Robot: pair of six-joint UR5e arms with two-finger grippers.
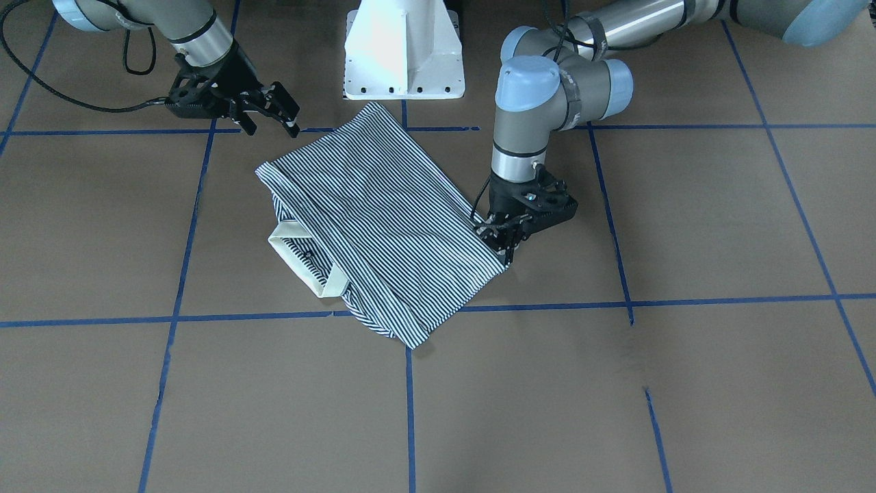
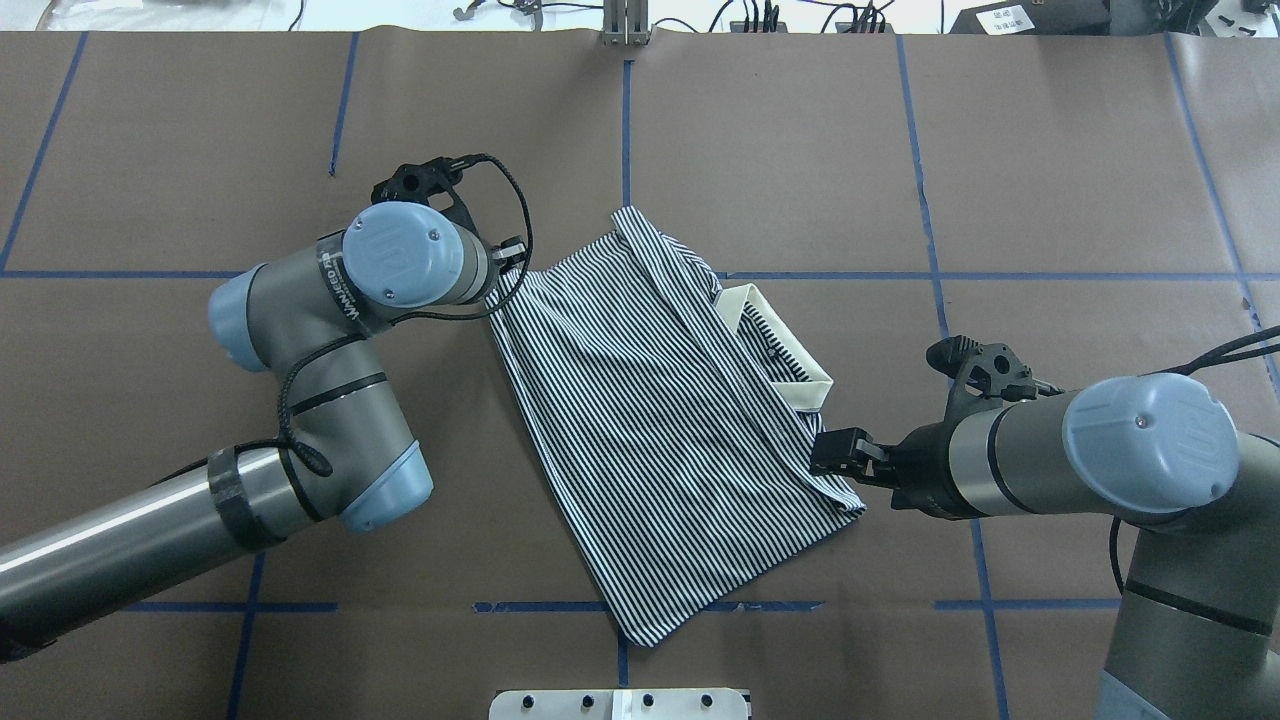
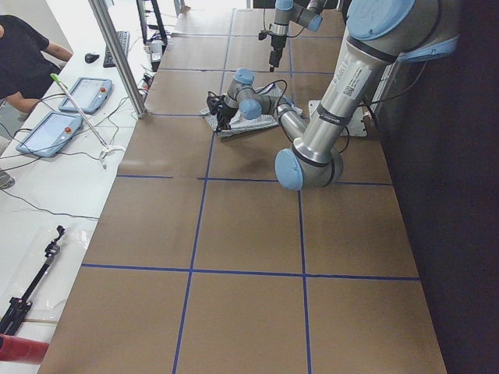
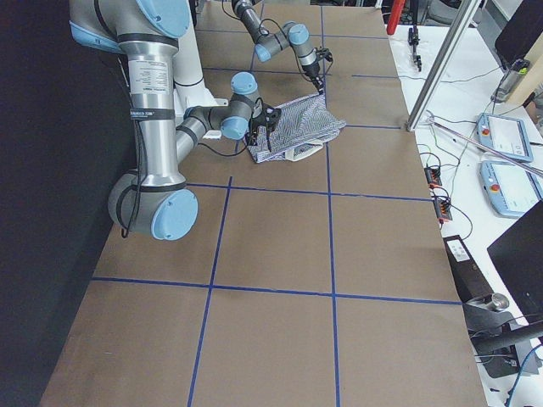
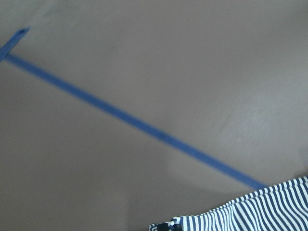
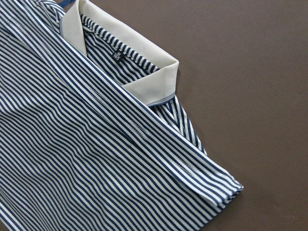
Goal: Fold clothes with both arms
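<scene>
The clothes are one navy-and-white striped polo shirt (image 1: 390, 205) (image 2: 650, 420), lying folded into a slanted rectangle on the brown table. Its cream collar (image 1: 301, 263) (image 6: 144, 62) sticks out from under one long edge. My left gripper (image 1: 508, 255) points down at the shirt's corner, fingertips closed on the cloth. In the overhead view the left wrist hides it. My right gripper (image 1: 274, 127) (image 2: 825, 455) hangs open above the table near the opposite corner, holding nothing. The right wrist view shows the shirt (image 6: 96, 159) from above.
The white pedestal base (image 1: 404, 61) stands just behind the shirt. Blue tape lines (image 1: 410, 397) grid the brown table. In the exterior left view, a white side bench with tablets (image 3: 54, 132), a metal post (image 3: 117, 54) and a seated person (image 3: 19, 62) lie beyond the table's left edge.
</scene>
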